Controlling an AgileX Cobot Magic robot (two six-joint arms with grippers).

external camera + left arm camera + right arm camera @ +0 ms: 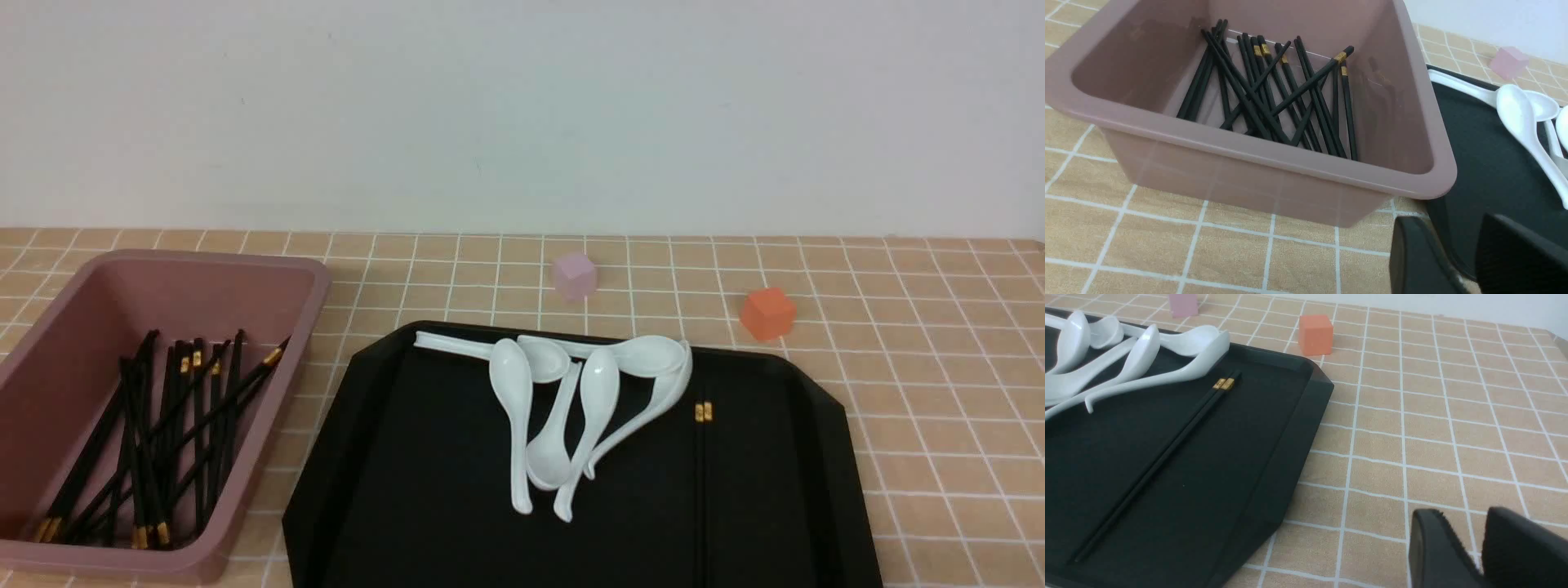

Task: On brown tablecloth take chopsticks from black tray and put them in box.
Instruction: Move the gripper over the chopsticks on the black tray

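**A:** Where's the pair?

**B:** The last chopsticks (pixel 1152 469) are on the right half of the black tray (pixel 392 457). They lie flat and side by side, long axis running toward and away from the robot, gold bands at the far end.

**A:** Which arm?

**B:** Right, I'd say. The right gripper (pixel 1470 539) sits over the brown tablecloth (pixel 1412 428), off the tray's right rim, fingers parted and empty. The pair is to its left. The left gripper (pixel 1457 245) is by the box (pixel 1274 157), also parted and empty.

**A:** Clearance?

**B:** Bare tray floor on both sides of the near length. The far end lies just beside the white spoons (pixel 571 408), so pinch nearer the middle.

**A:** Surface?

**B:** Matte tray but thin sticks, so they'll likely slip. The box is on the far left and already holds a pile of chopsticks (pixel 163 433).
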